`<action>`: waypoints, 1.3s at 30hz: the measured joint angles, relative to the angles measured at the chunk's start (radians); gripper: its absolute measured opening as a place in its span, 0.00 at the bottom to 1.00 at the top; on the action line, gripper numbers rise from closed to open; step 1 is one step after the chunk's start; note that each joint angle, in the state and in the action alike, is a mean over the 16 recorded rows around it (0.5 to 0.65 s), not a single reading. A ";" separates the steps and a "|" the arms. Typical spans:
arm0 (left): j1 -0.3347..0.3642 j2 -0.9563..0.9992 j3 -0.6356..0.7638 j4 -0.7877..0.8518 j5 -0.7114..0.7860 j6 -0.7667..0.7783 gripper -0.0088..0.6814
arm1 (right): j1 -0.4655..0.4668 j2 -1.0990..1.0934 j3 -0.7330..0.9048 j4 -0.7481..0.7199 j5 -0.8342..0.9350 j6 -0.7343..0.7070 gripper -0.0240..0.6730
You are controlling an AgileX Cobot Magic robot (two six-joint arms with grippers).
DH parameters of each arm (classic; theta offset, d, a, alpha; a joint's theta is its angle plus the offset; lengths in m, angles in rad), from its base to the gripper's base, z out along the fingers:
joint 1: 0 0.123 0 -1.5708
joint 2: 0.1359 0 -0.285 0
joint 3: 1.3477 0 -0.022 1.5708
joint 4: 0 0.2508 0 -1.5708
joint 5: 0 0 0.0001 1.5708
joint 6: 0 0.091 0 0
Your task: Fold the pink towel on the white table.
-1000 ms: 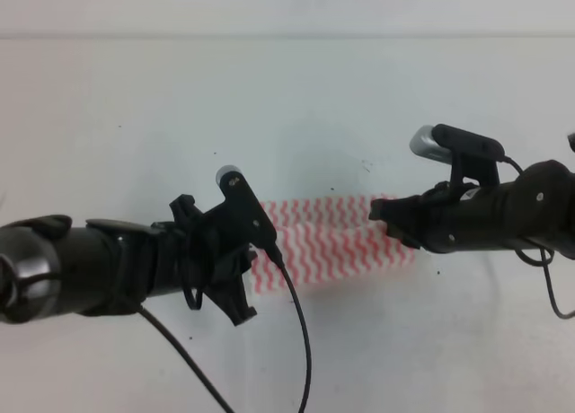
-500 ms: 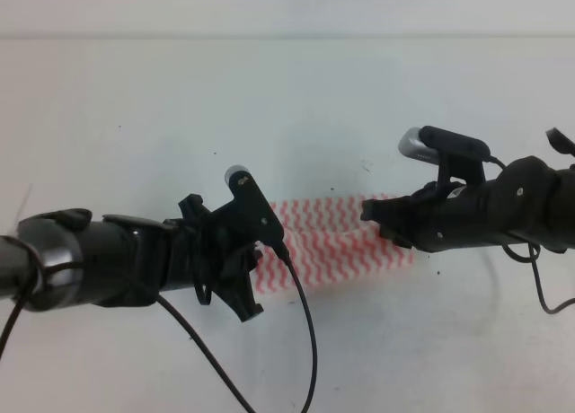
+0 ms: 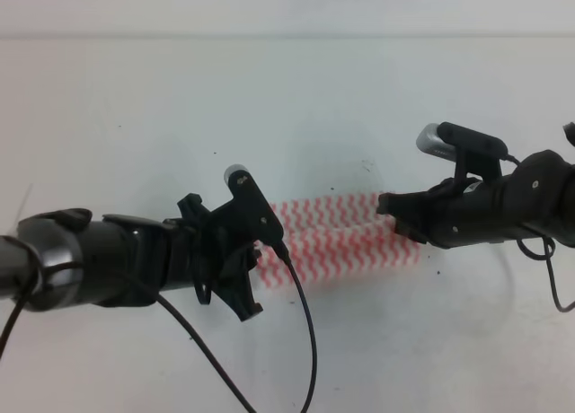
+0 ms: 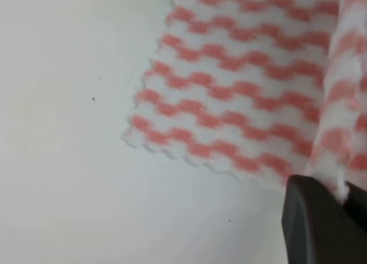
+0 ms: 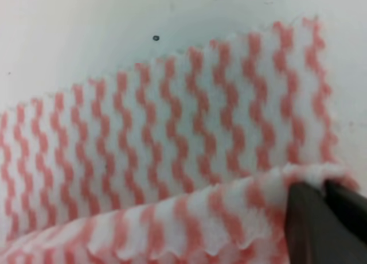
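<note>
A pink towel with red-pink and white zigzag stripes lies on a white table, stretched out between two black robot arms. Everything here is placed relative to that towel.

At the towel's left end, the left gripper sits low over the cloth. Its wrist camera shows a dark fingertip with a raised strip of towel running straight down into it, so the fingers appear pinched shut on the towel's edge. The rest of the towel lies flat beyond that strip, its scalloped corner resting on the table.

At the towel's right end, the right gripper covers the far corner. Its wrist view shows two dark fingers closed narrowly on a lifted edge, which curls over the flat layer beneath.

The towel looks thin, light and very soft. It droops and rolls wherever it is lifted, with no stiffness of its own, and its fuzzy surface should give the fingers good purchase rather than slip. I judge it will sag in the middle if carried by two points only, so corners or edge ends, where both arms now hold it, seem the sensible places to grip. Both ends should travel together to keep the fold line straight.
</note>
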 joint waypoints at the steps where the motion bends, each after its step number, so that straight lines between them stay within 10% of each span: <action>1: 0.000 0.000 0.000 0.000 0.000 0.000 0.01 | -0.001 0.000 0.000 0.000 0.001 0.000 0.01; 39: 0.045 0.079 -0.100 0.000 0.022 0.009 0.01 | -0.013 0.077 -0.118 -0.016 0.041 0.000 0.01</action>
